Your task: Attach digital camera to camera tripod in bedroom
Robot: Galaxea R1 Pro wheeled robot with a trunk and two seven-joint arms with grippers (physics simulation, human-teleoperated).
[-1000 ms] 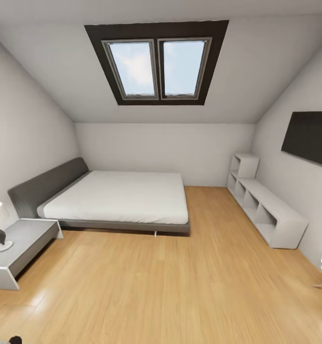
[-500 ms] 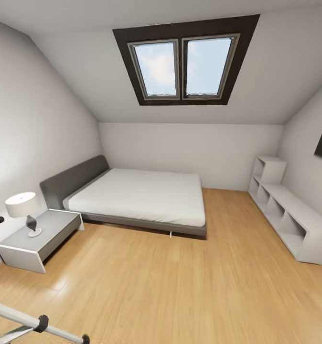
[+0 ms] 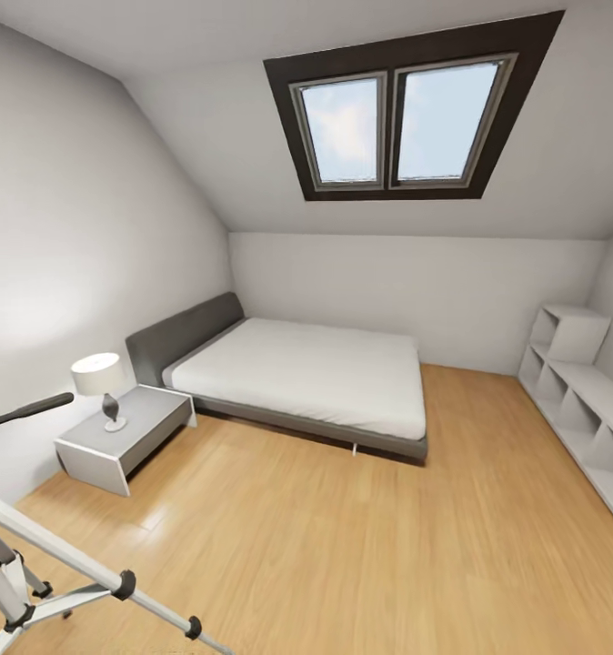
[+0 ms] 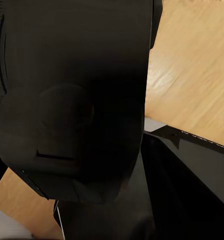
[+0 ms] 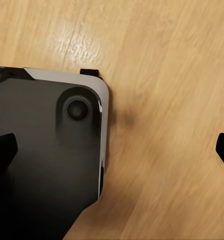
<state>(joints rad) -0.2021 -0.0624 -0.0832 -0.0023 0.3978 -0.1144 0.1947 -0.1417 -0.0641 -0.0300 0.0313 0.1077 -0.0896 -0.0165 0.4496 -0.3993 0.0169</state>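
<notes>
In the right wrist view the right gripper [image 5: 114,147] stands wide open, its two dark fingertips [image 5: 3,146] far apart at opposite edges, holding and touching nothing; beneath it lie the light wood floor [image 5: 166,100] and the robot's dark base [image 5: 42,160] with its pale rim. In the left wrist view dark robot bodywork blocks the sight, so the left gripper's opening cannot be told. No writing can be read.

The camera tripod [image 3: 65,582] stands on the floor well apart from the bed [image 3: 306,373], on its nightstand side: silver legs, black joints, a long dark handle [image 3: 25,411]. The nightstand [image 3: 125,437] sits just beside the bed and carries a white-shaded lamp [image 3: 100,387].
</notes>
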